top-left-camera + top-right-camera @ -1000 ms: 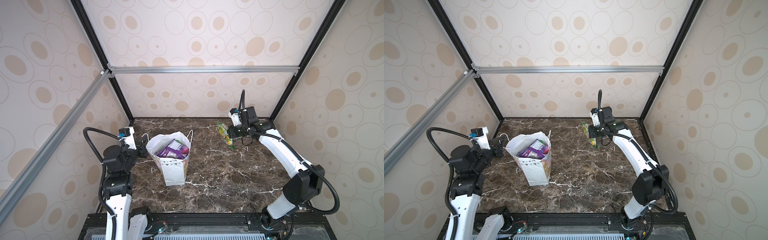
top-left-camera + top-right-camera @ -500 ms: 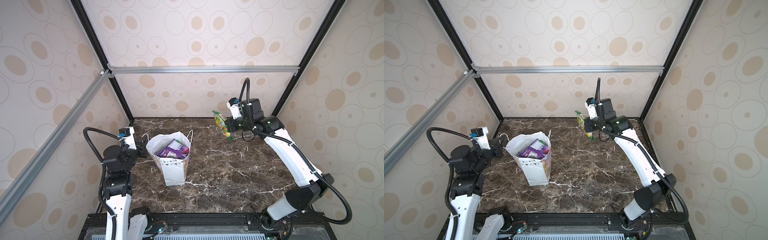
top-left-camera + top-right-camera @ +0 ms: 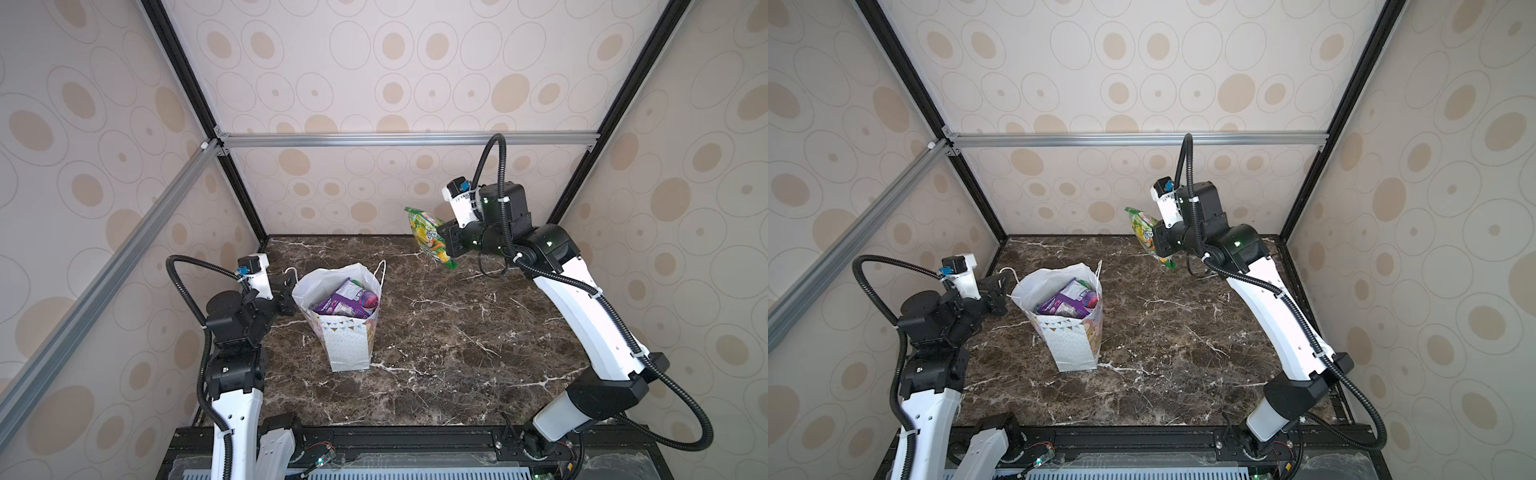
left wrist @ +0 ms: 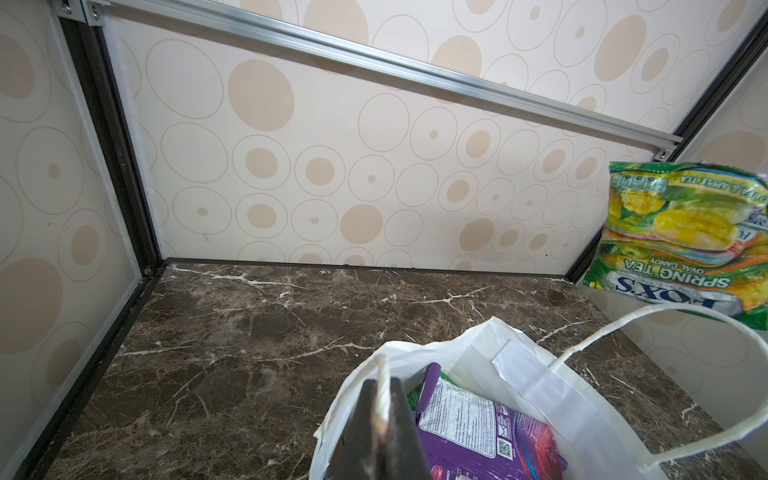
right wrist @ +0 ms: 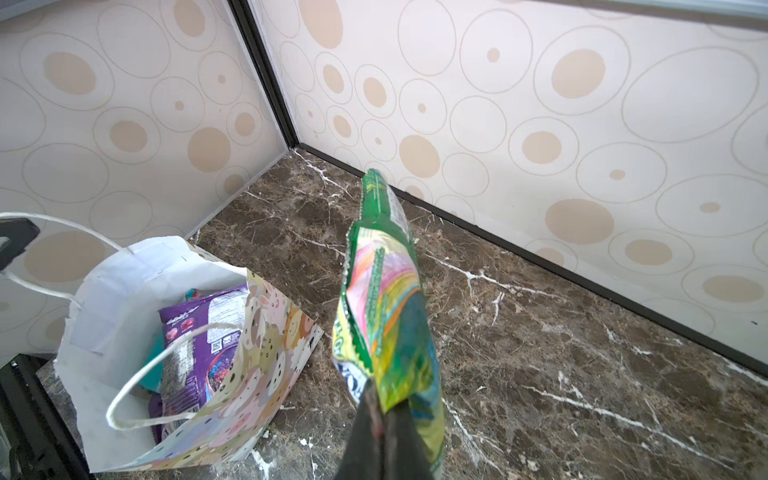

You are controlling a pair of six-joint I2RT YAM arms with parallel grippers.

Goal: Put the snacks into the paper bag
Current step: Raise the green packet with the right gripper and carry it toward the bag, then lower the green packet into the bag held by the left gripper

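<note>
Right jaws clamp the green FOX'S Spring Tea packet [image 3: 430, 237] aloft; left jaws pinch a cord handle [image 4: 381, 382] of the paper bag [image 3: 349, 345].

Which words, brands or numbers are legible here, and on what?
"SPRING TEA": green packet, upside down in the left wrist view.
"OVAL CANDY": same packet.
"FOX'S": same packet.
"TEA & APPLE TEA": same packet, start cut off.
Purple packet, white label: print too small to read.

White paper bag [image 3: 351, 349], dotted, coloured bunting band; purple packet [image 3: 349, 301]; green-yellow packet [image 3: 428, 235]; brown white-veined marble table [image 3: 457, 353]; beige-circled walls [image 3: 374, 62].
</note>
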